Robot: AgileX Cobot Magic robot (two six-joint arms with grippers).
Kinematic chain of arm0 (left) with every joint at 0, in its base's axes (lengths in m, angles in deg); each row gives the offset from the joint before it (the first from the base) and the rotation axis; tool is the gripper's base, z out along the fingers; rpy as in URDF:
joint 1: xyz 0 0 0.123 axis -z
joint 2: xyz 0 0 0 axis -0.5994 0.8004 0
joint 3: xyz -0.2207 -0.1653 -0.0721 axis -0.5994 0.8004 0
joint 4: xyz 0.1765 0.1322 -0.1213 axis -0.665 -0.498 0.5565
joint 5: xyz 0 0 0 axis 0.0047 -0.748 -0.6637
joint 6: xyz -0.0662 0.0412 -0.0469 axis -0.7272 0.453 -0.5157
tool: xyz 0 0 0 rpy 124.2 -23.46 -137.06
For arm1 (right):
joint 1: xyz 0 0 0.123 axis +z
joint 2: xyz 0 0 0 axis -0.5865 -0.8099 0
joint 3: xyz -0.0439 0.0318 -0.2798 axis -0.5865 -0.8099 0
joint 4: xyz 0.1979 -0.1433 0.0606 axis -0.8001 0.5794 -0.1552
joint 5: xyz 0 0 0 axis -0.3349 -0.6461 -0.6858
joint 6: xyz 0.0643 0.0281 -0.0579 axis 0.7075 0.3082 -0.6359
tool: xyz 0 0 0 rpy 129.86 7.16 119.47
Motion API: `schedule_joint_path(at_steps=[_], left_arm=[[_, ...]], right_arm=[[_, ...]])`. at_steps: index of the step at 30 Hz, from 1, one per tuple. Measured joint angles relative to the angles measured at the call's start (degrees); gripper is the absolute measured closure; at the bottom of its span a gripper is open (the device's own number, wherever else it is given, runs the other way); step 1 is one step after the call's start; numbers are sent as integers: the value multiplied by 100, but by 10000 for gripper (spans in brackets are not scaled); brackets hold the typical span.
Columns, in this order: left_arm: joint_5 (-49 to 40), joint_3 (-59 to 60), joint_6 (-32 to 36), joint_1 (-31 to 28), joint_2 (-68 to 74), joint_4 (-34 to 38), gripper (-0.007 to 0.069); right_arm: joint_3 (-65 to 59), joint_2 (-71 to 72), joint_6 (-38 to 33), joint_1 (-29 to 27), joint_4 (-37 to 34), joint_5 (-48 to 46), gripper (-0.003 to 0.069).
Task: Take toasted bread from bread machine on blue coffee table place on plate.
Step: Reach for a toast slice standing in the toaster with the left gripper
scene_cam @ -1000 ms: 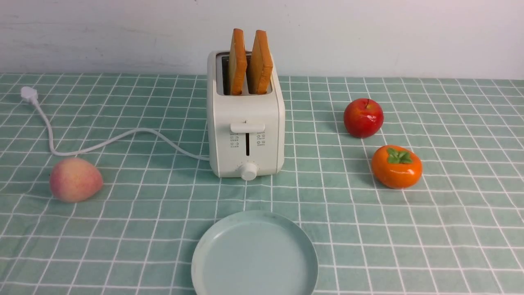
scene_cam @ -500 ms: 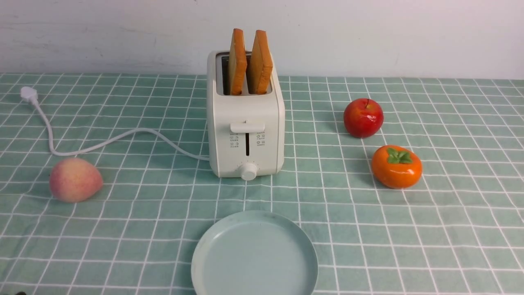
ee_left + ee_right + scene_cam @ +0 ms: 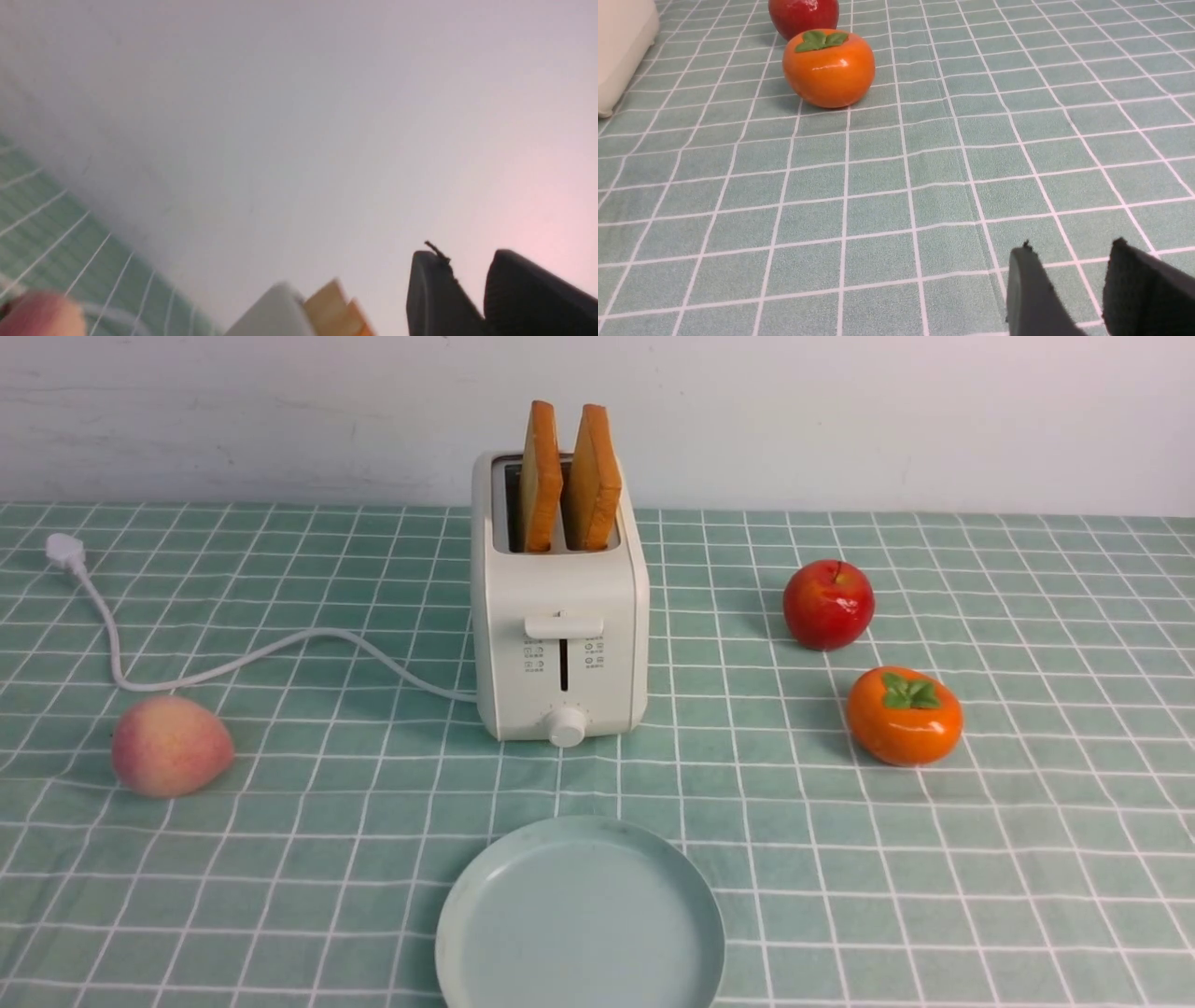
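Hovering with jaws narrowly parted and empty, the left end effector (image 3: 467, 268) has the toasted bread (image 3: 334, 305) ahead, upright in the bread machine (image 3: 273, 315). The right end effector (image 3: 1071, 254), likewise parted and empty, hangs over the counter (image 3: 878, 186), persimmon (image 3: 829, 67) ahead.

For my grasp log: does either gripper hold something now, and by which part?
Nothing is held. The left gripper and the right gripper both show an empty gap between the fingers; both toast slices stand in the toaster.
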State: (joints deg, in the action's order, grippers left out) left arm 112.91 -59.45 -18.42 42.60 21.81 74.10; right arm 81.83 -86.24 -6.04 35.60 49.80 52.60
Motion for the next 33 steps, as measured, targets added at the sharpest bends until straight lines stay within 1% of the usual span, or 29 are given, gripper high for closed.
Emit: schedule_joint_path(at_steps=[1, 2, 3, 4, 6, 8, 10, 12, 15, 16, 17, 18, 19, 20, 21, 23, 24, 25, 26, 27, 30, 31, 33], left_arm=[[180, -9, -14, 0, 0, 16, 458], [260, -98, -40, 0, 0, 61, 464], [120, -267, -48, 0, 0, 66, 476], [-74, -425, -48, 0, 0, 73, 495], [-946, -985, -42, 0, 0, 56, 551], [-1875, -1510, 34, 0, 30, -23, 624], [-3009, -2145, 190, 0, 285, -200, 638], [-4114, -2797, 388, 0, 771, -457, 638], [-5859, -3640, 649, 0, 1663, -740, 638], [-5859, -3640, 649, 0, 1663, -740, 638], [-6666, -4104, 753, 0, 2299, -850, 638], [-6666, -4104, 760, 0, 2359, -856, 638], [-7050, -4340, 832, 0, 2815, -908, 638], [-7112, -4375, 862, 0, 2868, -914, 638], [-7251, -4441, 1003, 0, 3231, -978, 638], [-7336, -4458, 1180, 0, 3581, -1040, 638], [-7385, -4458, 1386, 0, 4042, -1041, 638], [-7381, -4458, 1454, 0, 4212, -1016, 638], [-7381, -4458, 1480, 0, 4254, -991, 638], [-7376, -4463, 1543, 0, 4567, -841, 638], [-7381, -4632, 1719, 0, 5160, -419, 638], [-7381, -4774, 1891, 0, 5394, -260, 638], [-7415, -5112, 2278, 0, 5836, 7, 638]], right_arm=[[-14, 0, 84, 0, -119, 97, 419], [-35, 0, 317, 0, -486, 430, 419], [-37, 0, 622, 0, -941, 786, 419], [-37, 0, 803, 0, -1209, 1059, 419], [-37, 0, 1234, 0, -1878, 1738, 419], [-37, 0, 1477, 0, -2317, 2202, 419], [-37, 0, 1540, 0, -2610, 2623, 419], [-37, 0, 1442, 0, -2749, 2864, 419], [-37, 0, 1121, 0, -2774, 2915, 419], [-37, 0, 1121, 0, -2773, 2915, 419], [-37, 0, 911, 0, -2776, 2935, 419], [-37, 0, 911, 0, -2776, 2943, 419], [-37, 0, 822, -2, -2776, 2964, 419], [-37, 0, 809, -2, -2776, 2964, 419], [-37, 0, 786, -2, -2776, 2932, 426], [-8, 0, 828, -2, -2776, 2702, 438], [186, 0, 934, 18, -2776, 2061, 467], [332, 0, 965, 42, -2768, 1663, 491], [374, 0, 965, 42, -2763, 1569, 491], [759, -65, 950, 81, -2694, 807, 540], [1568, -649, 700, 116, -2503, -490, 649], [1781, -896, 595, 116, -2475, -801, 667], [2286, -1616, 337, 116, -2463, -1519, 677]])
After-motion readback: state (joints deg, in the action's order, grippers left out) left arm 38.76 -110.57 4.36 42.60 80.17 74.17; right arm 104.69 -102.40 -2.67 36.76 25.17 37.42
